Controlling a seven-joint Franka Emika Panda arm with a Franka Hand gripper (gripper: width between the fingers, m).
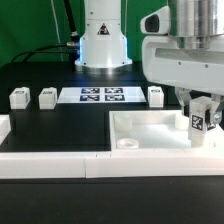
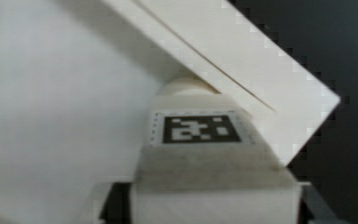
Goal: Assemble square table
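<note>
The square table's white panel (image 1: 150, 132) lies at the exterior view's right, with its raised rim (image 2: 229, 50) also showing in the wrist view. My gripper (image 1: 200, 112) is shut on a white leg peg (image 1: 201, 122), which it holds upright over the panel's corner at the exterior view's right. In the wrist view the peg (image 2: 197, 150) shows its black-white tag and sits between my dark fingers (image 2: 115, 206). Its far end lies at a round corner socket (image 2: 185, 90). Three more leg pegs (image 1: 18, 97) (image 1: 46, 96) (image 1: 155, 94) stand loose at the back of the black surface.
The marker board (image 1: 103, 95) lies flat between the loose pegs, in front of the arm's white base (image 1: 103, 40). Long white bars (image 1: 50, 162) edge the black surface along the front and on the exterior view's left (image 1: 4, 128).
</note>
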